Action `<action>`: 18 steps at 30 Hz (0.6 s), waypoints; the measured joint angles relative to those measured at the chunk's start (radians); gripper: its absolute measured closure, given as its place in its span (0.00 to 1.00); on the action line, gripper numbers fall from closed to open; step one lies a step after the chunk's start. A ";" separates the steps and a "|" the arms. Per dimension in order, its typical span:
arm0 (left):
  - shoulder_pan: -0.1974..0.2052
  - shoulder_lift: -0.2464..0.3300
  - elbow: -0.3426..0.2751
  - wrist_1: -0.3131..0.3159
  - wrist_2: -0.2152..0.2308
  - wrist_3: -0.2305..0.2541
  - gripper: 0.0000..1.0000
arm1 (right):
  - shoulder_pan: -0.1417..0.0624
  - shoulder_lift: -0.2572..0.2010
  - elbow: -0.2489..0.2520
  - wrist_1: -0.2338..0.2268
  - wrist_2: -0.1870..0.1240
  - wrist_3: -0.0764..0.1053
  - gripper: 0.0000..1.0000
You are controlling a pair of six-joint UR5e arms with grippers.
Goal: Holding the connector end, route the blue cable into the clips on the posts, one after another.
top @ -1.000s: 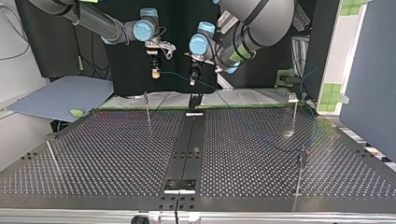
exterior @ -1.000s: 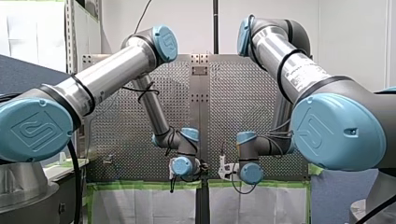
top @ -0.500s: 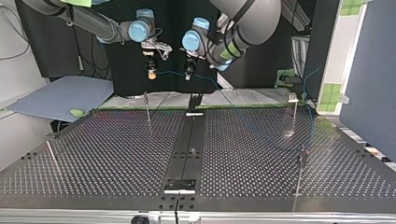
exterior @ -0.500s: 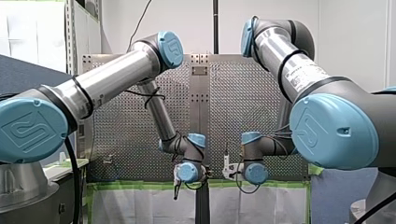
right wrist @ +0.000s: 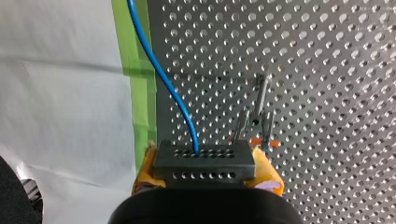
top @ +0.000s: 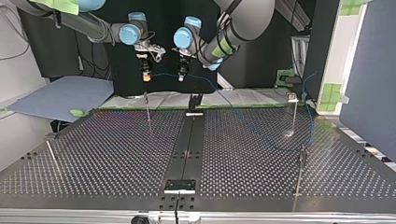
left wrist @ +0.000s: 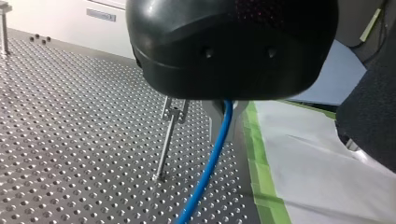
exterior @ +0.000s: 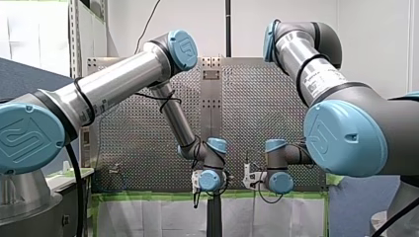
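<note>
**Blue cable (right wrist: pixel 159 70) held up off the tabletop (right wrist: pixel 327 70)**

Right tool (right wrist: pixel 205 164) had its yellow pads clamped on the connector (right wrist: pixel 204 156); left tool (left wrist: pixel 224 122) pinched the cable alongside, I'd guess to keep a straight span for the post (left wrist: pixel 167 140) beyond.

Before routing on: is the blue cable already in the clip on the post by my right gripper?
No: in the right wrist view the blue cable runs by the green tape, apart from the clip on the post.
</note>
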 joint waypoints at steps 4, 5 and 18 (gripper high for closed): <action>-0.008 -0.009 0.008 0.012 -0.012 -0.004 1.00 | -0.036 0.000 0.007 -0.005 -0.036 -0.004 1.00; -0.009 -0.013 0.012 0.010 -0.013 -0.004 1.00 | -0.043 0.001 0.008 -0.006 -0.044 -0.005 1.00; -0.049 -0.057 0.110 -0.025 -0.077 -0.011 1.00 | -0.135 0.002 0.009 -0.022 -0.154 0.013 1.00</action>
